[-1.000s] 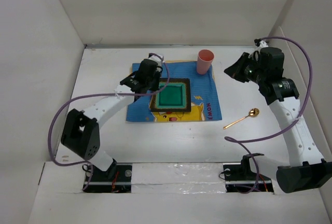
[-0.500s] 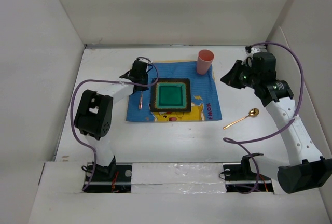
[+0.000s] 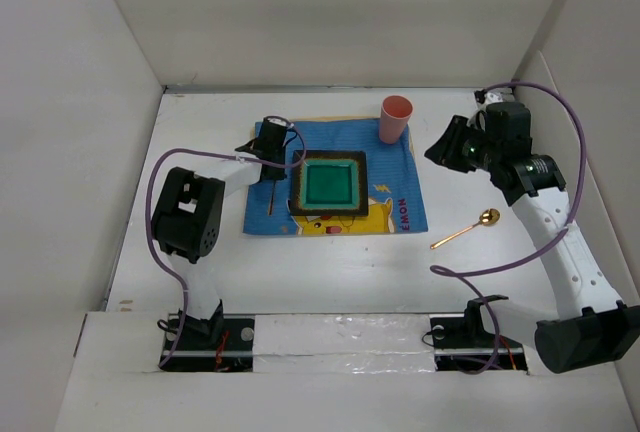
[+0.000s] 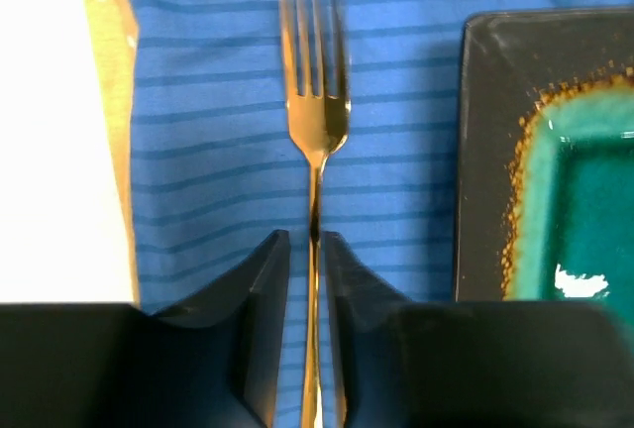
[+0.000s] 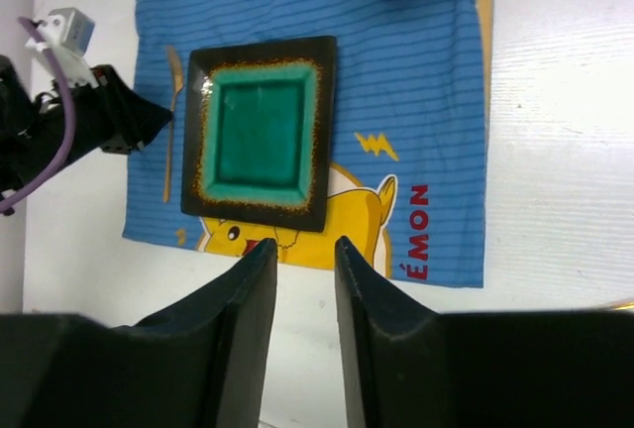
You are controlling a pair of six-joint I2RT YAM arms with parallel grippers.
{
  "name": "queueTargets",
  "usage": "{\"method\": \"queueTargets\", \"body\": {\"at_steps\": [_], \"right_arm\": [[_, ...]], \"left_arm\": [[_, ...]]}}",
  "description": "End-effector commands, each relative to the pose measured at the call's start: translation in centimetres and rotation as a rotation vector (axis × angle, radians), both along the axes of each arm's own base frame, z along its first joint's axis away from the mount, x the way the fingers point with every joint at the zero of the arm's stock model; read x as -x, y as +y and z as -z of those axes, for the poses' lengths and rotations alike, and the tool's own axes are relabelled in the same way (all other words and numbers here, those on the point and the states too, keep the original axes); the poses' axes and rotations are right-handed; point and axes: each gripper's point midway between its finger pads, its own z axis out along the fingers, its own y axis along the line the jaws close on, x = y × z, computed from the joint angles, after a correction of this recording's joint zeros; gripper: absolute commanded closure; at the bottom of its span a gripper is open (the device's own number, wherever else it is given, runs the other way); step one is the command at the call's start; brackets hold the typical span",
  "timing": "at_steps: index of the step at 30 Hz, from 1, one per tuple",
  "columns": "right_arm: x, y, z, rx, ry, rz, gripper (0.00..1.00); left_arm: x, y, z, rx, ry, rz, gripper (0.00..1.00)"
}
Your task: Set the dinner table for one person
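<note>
Two arms are rising from the near edge of the dinner table (image 3: 330, 272), by the silver tape strip (image 3: 340, 337); going outward from there, a gold spoon (image 3: 465, 229) is lying at an angle on the bare white surface, right of the blue placemat (image 3: 395, 192) and apart from it, so I am judging it the piece not yet set; the placemat is lying flat mid-table and carrying the setting, with a dark-rimmed green square plate (image 5: 328, 131) sitting at its centre; a gold fork (image 4: 315, 121) is lying flat on the cloth just left of the plate, parallel to its edge and not touching it, tines pointing toward the far wall, which is the customary side for a fork; the left gripper (image 4: 305, 238) is hanging low over the handle with its jaws straddling it, parted enough that blue cloth is showing between finger and metal, so I am judging the fork released rather than pinched; that low, straight-on pose is suiting a fork laid square to the plate; the right gripper (image 5: 297, 245) is hovering high over the table's right side, fingers apart and holding nothing, which is keeping it out of the left arm's way; at the far right corner of the cloth a pink cup (image 3: 395, 117) is standing, where a drink belongs; the spoon, in my judgement, is calling for a pick by the right arm next
</note>
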Motion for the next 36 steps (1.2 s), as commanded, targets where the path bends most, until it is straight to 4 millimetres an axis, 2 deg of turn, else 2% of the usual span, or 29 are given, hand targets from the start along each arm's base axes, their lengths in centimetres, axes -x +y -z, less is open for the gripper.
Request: {"method": "queueTargets", "body": {"at_steps": [1,3,4,5,7,8,9,10,11,13,14,15,16,17,18,19,20,21,22,23,25,28,29,30,32,36], "right_arm": [[0.0,-0.9,1.0,0.044,0.022,0.049,0.62],[0.1,-1.7,1.8,0.057,0.044,0.083,0.62],[0.4,-2.1,2.7,0.071,0.067,0.106,0.59],[0.5,-2.6,3.1,0.069,0.078,0.136,0.59],[0.8,-4.2,3.1,0.052,0.060,0.240,0.60],[1.4,-4.9,4.7,0.053,0.085,0.279,0.63],[1.5,-6.4,5.1,0.060,0.077,0.346,0.70],[1.9,-7.2,4.9,0.038,0.052,0.395,0.92],[2.5,-7.8,6.7,0.039,0.087,0.421,1.00],[3.1,-9.6,8.3,0.023,0.140,0.509,1.00],[3.4,-10.0,9.3,0.027,0.172,0.534,1.00],[3.8,-10.4,11.1,0.035,0.217,0.556,1.00],[3.8,-11.5,11.9,0.028,0.234,0.605,1.00],[3.8,-12.0,13.1,0.031,0.263,0.629,1.00],[4.0,-13.3,14.4,0.036,0.286,0.679,0.93],[4.1,-14.0,15.1,0.044,0.302,0.703,0.86],[4.2,-14.8,16.1,0.053,0.329,0.731,0.76],[4.4,-15.5,16.8,0.058,0.347,0.758,0.69],[4.6,-16.0,17.7,0.053,0.363,0.777,0.57],[4.7,-16.9,18.6,0.046,0.386,0.803,0.53],[4.6,-17.3,19.7,0.032,0.410,0.812,0.50],[3.9,-17.3,21.5,0.029,0.462,0.780,0.50],[3.5,-17.3,21.7,0.028,0.469,0.773,0.50],[3.4,-17.2,22.7,0.031,0.506,0.766,0.50],[3.1,-17.4,23.1,0.034,0.519,0.775,0.51],[2.7,-18.0,24.2,0.044,0.544,0.805,0.51]], "left_arm": [[-0.8,0.7,-1.9,0.002,-0.044,-0.060,0.80],[-1.0,0.8,-2.7,0.008,-0.061,-0.071,0.67],[-0.9,0.8,-2.9,0.013,-0.058,-0.078,0.67],[-0.9,0.7,-3.3,0.020,-0.066,-0.081,0.62],[-1.0,0.5,-4.7,0.045,-0.089,-0.085,0.57],[-1.0,0.4,-5.5,0.062,-0.103,-0.090,0.57],[-1.2,0.2,-6.4,0.077,-0.120,-0.094,0.57],[-1.0,-0.1,-8.1,0.109,-0.145,-0.086,0.57],[-1.0,-0.5,-9.3,0.139,-0.156,-0.085,0.57],[-0.3,-2.2,-12.2,0.205,-0.178,-0.025,0.58],[0.3,-2.7,-15.3,0.235,-0.237,0.000,0.59],[0.8,-3.3,-16.6,0.241,-0.261,0.029,0.60],[1.4,-3.9,-17.9,0.262,-0.280,0.055,0.61],[2.4,-4.4,-20.1,0.297,-0.320,0.085,0.66],[3.2,-5.0,-20.7,0.342,-0.317,0.112,0.74],[3.7,-4.8,-21.2,0.351,-0.329,0.110,0.74],[4.6,-5.4,-21.8,0.386,-0.328,0.150,0.85],[5.8,-5.4,-22.5,0.414,-0.339,0.173,0.90],[6.5,-5.5,-22.7,0.432,-0.339,0.182,0.95],[7.2,-5.5,-22.7,0.442,-0.338,0.196,1.00],[8.8,-5.2,-22.3,0.453,-0.325,0.218,1.00],[10.6,-5.3,-21.4,0.444,-0.298,0.247,0.85],[11.0,-5.4,-21.2,0.432,-0.296,0.262,0.74],[11.8,-6.1,-20.7,0.420,-0.286,0.288,0.69],[12.4,-6.6,-20.1,0.396,-0.272,0.328,0.62],[13.0,-6.9,-19.2,0.397,-0.246,0.341,0.61]]}}
